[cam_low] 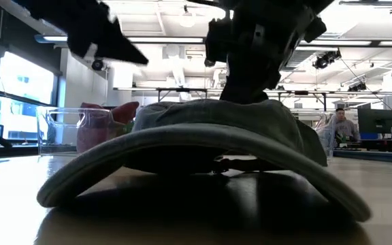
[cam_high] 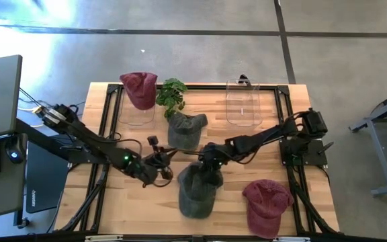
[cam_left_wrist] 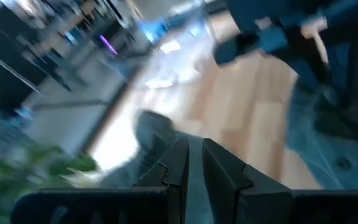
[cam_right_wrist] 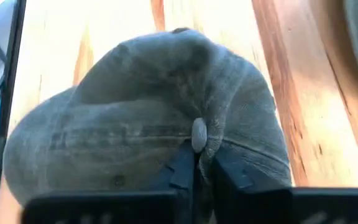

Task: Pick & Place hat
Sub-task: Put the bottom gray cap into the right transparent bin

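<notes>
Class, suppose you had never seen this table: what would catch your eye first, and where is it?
The right gripper sits at the crown of a grey-green cap near the table's front middle, its fingers pinching the fabric by the top button. Two dark red caps stand out: one over a clear container at back left, another at front right.

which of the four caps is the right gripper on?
The grey cap at the table's front centre; the right gripper pinches its crown. The other grey cap lies ungripped farther back.

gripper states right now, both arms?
Left gripper: closed, holding nothing, beside the near grey cap.
Right gripper: closed on that cap's crown.
</notes>
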